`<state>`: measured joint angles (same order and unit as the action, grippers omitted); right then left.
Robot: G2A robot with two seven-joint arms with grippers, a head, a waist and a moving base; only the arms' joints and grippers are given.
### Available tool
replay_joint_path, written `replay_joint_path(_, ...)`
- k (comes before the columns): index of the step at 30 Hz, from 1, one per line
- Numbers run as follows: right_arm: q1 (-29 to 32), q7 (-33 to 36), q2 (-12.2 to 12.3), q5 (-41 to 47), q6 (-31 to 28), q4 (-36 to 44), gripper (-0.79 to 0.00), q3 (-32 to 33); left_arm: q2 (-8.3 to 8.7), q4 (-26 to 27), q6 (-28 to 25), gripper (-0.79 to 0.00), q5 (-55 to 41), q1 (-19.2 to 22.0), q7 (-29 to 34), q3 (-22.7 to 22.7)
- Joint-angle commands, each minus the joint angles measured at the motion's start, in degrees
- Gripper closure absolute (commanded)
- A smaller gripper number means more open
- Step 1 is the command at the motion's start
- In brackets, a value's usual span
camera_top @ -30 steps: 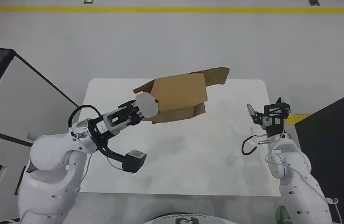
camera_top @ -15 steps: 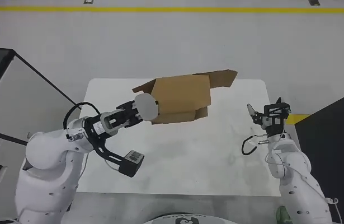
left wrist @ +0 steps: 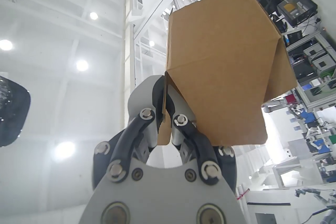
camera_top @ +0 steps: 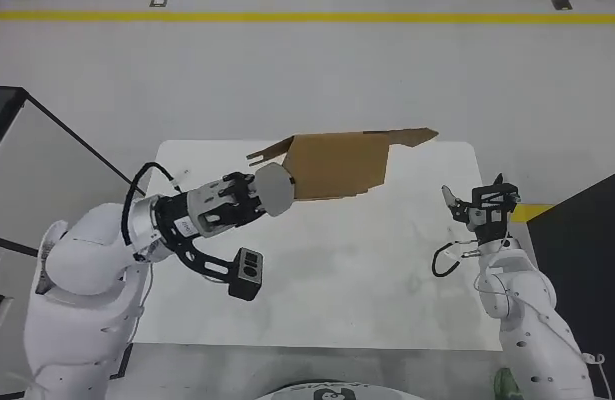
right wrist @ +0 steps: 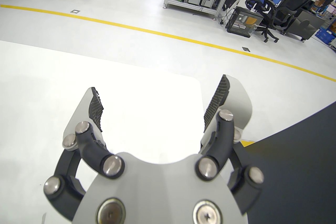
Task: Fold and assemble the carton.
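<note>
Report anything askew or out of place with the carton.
The carton is off the table, held up tilted, pinched by a single flap edge in the left jaws. Its flaps splay unevenly and the body is not squared. Nothing looks torn.

White rounded arms (camera_top: 87, 258), black cables (camera_top: 136, 190), grey jaws, ribbed black pads (right wrist: 215, 100), silver screws (right wrist: 113, 166)

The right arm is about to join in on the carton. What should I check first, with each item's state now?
1. Left gripper shut on an edge of the carton: ok.
2. Carton held up off the table: ok.
3. Right gripper open and empty: ok.
4. Right gripper well apart from the carton, near the table's edge: ok.
5. Carton opened square, flaps folded: not ok; flaps stick out.
6. Grip firm enough against a push: cannot tell.
</note>
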<state>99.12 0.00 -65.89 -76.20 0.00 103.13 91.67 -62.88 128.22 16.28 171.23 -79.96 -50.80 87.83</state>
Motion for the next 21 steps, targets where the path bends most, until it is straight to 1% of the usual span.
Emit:
replay_joint_path(1, 0.00, 0.00, 0.00, 0.00, 0.00, 0.00, -0.785, 0.00, 0.03, -0.12, 1.38, 0.000, 0.07, -0.20, 0.71, -0.35)
replay_joint_path(3, 0.00, 0.00, 0.00, 0.00, 0.00, 0.00, -0.785, 0.00, 0.12, -0.41, 0.67, 0.000, -0.41, -0.62, 0.46, -0.72)
replay_joint_path(5, 0.00, 0.00, 0.00, 0.00, 0.00, 0.00, -0.785, 0.00, 0.19, -0.30, -2.27, 0.000, -1.79, -1.06, 0.71, -1.05)
replay_joint_path(6, 0.00, 0.00, 0.00, 0.00, 0.00, 0.00, -0.785, 0.00, 0.20, -0.58, -4.40, 0.000, -3.90, -1.36, 0.69, -1.42)
replay_joint_path(9, 0.00, 0.00, 0.00, 0.00, 0.00, 0.00, -0.785, 0.00, 0.15, -1.88, -13.18, 0.000, -11.85, -2.36, 2.64, -1.60)
replay_joint_path(13, 0.00, 0.00, 0.00, 0.00, 0.00, 0.00, -0.785, 0.00, 0.20, -1.79, -19.63, 0.000, -19.76, -3.56, 3.87, -1.00)
replay_joint_path(21, 0.00, 0.00, 0.00, 0.00, 0.00, 0.00, -0.785, 0.00, 0.21, -1.73, -19.90, 0.000, -20.06, -3.62, 3.97, -0.89)
